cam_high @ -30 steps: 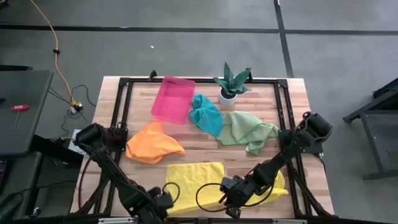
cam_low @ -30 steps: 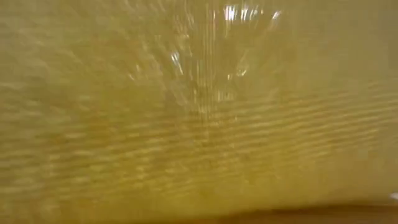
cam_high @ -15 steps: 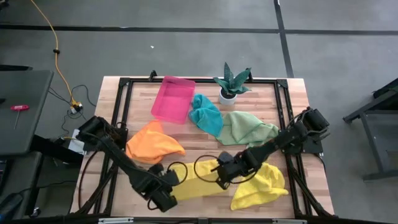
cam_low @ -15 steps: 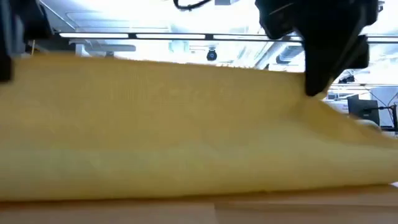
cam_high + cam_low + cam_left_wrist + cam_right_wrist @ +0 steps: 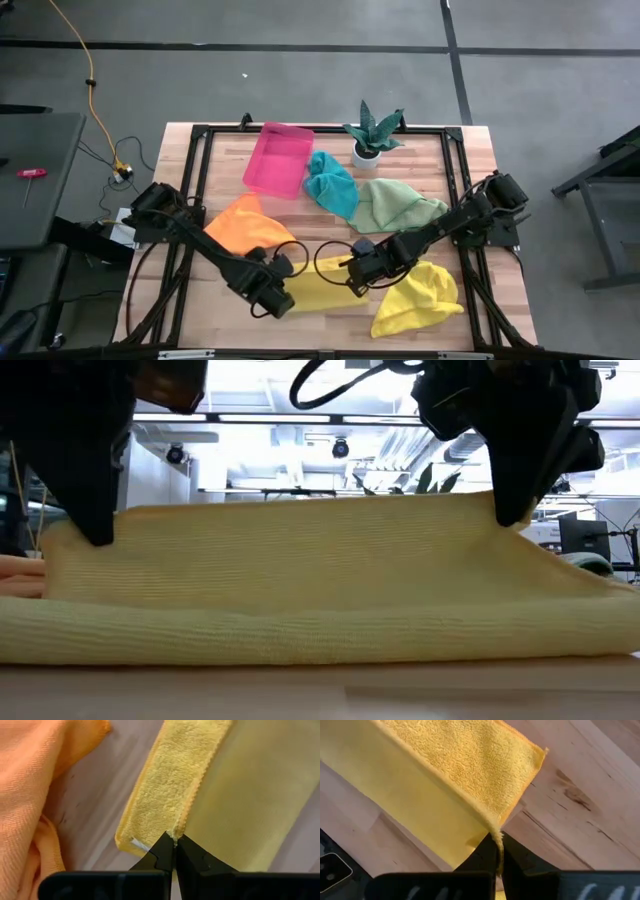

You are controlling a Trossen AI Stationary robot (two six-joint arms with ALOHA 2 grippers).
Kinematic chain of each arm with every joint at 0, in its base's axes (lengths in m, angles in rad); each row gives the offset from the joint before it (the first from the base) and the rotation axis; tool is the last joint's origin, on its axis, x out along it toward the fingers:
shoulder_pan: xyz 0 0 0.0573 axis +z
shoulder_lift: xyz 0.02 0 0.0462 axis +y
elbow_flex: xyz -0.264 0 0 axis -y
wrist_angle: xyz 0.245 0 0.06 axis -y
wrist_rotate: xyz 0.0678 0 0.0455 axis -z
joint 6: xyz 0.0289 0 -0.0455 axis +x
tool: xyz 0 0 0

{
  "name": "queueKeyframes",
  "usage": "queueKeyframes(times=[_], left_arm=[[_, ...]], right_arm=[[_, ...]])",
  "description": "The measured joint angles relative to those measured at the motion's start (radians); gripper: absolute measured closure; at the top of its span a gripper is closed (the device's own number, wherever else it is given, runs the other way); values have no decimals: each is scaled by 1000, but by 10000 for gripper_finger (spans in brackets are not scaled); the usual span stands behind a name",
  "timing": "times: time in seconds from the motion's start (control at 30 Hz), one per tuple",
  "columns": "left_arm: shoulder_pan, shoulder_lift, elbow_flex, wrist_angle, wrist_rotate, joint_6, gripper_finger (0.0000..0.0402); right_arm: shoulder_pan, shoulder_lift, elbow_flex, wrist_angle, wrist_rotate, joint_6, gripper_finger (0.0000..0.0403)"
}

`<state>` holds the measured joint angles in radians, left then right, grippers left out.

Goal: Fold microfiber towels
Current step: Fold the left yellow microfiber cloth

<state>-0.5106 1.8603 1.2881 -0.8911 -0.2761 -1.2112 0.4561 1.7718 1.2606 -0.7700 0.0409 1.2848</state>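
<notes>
A yellow microfiber towel (image 5: 320, 287) is near the table's front middle, doubled over. Its lower fold (image 5: 320, 635) rests on the wood and its upper edge is raised. My left gripper (image 5: 285, 290) is shut on the raised edge's left end and my right gripper (image 5: 352, 275) on its right end. In the low view the left gripper (image 5: 100, 535) and the right gripper (image 5: 510, 515) stand at the towel's two top corners. A second yellow towel (image 5: 415, 300) lies crumpled at the front right. The orange (image 5: 245, 232), teal (image 5: 330, 185) and light green (image 5: 400, 205) towels lie loose farther back. My left gripper pinches the towel's hemmed edge (image 5: 182, 822) close to its left corner between its two fingers. The fingers come steeply from above. The edge is lifted clear of the table and the cloth hangs from it to the fold below. My right gripper pinches the hemmed edge (image 5: 490, 822) near the right corner between its two fingers, steeply from above. That end is lifted too. Between the two grippers the edge (image 5: 320, 500) runs nearly straight.
A pink tray (image 5: 278, 158) and a potted plant (image 5: 372, 135) stand at the table's far side. Black frame rails (image 5: 452, 190) run along the table's sides. Bare wood (image 5: 320, 330) shows in front of the held towel.
Both grippers have moved from the near edge toward the far edge and tipped more steeply downward, staying shut. They carried the yellow towel's near edge back. The towel now stands doubled over, its far part still on the table.
</notes>
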Motion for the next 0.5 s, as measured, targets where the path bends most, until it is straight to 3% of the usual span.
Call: queueKeyframes(times=[0.5], left_arm=[[-81, 0, 4, -25, 1, -240, 402]], right_arm=[[-32, 27, 2, 31, 4, 17, 403]])
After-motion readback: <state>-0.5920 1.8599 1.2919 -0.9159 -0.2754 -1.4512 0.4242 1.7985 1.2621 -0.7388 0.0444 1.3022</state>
